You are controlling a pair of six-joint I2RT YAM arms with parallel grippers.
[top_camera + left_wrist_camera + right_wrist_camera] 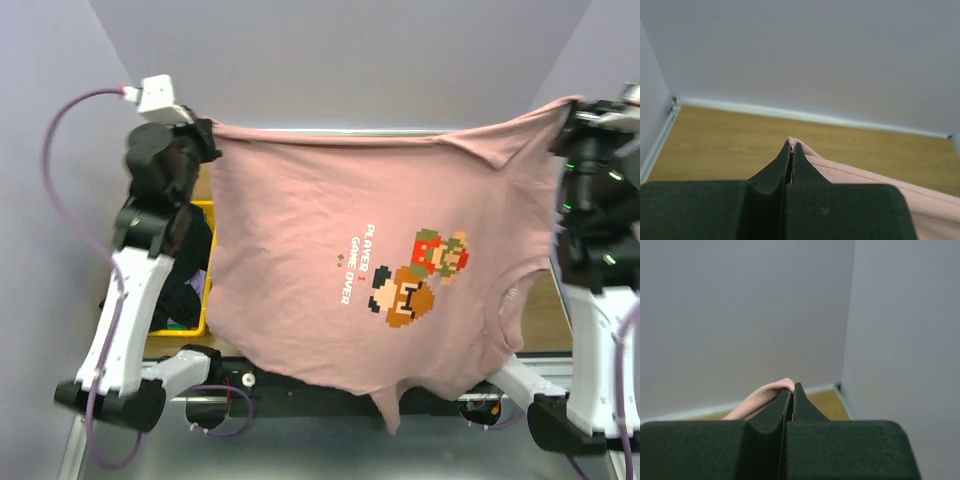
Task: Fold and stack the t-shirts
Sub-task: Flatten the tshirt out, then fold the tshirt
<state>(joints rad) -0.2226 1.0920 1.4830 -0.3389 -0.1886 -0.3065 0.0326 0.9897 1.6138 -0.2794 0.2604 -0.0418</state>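
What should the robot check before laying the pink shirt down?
1. Left gripper shut on shirt: ok.
2. Right gripper shut on shirt: ok.
3. Shirt stretched wide between the grippers: ok.
4. Lower edge level: not ok, it hangs uneven.
5. Table under shirt free: cannot tell, the shirt hides it.

Pink t-shirt (pixel 300 220): soft cloth, matt, lightly creased; print flat and matt.
Left gripper (pixel 791 146): matt black, smooth, plastic-looking.
Right gripper (pixel 792 386): same matt black finish.
Surface (pixel 730 135): wood-grain, smooth, faint sheen.
Basket (pixel 204 212): yellow plastic, slightly glossy.
Arm shells (pixel 125 310): white plastic, smooth, semi-gloss.
Cable (pixel 58 140): purple, smooth sheath.
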